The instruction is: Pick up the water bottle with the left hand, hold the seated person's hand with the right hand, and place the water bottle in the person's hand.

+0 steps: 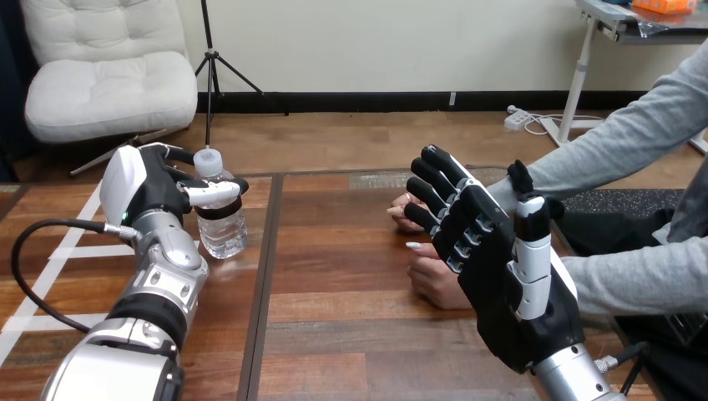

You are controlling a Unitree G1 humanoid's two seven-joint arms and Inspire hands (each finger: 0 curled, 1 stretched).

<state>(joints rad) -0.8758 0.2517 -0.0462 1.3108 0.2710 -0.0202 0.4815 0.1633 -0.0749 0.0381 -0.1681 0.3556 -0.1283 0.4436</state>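
Two robot hands are over the table [334,334], one at each side.

Left robot hand [142,184]: at the view's left. Fingers and thumb are curled round the upper part of the water bottle [224,232], just under its white cap [209,159]. The grasp looks closed on the bottle. The left forearm comes up from the bottom left corner.

Water bottle: clear and upright, with a dark band round the middle. Its base appears to rest on the table, just left of the seam [265,276] between two boards.

Right robot hand [493,267]: raised at the view's right-centre. Fingers are straight and slightly spread, thumb upright; released, grasping nothing. It stands between the camera and the person's hands and hides part of them. Cannot tell whether it touches either.

Person: seated at the table's right side, with two grey sleeves reaching in from the right edge.

Person's farther hand [402,215]: low over the table, showing just left of the robot fingertips.

Person's nearer hand [434,280]: low on the table beside the robot palm, partly hidden behind it.

Water bottle and person's hands are well apart, with bare table between them.
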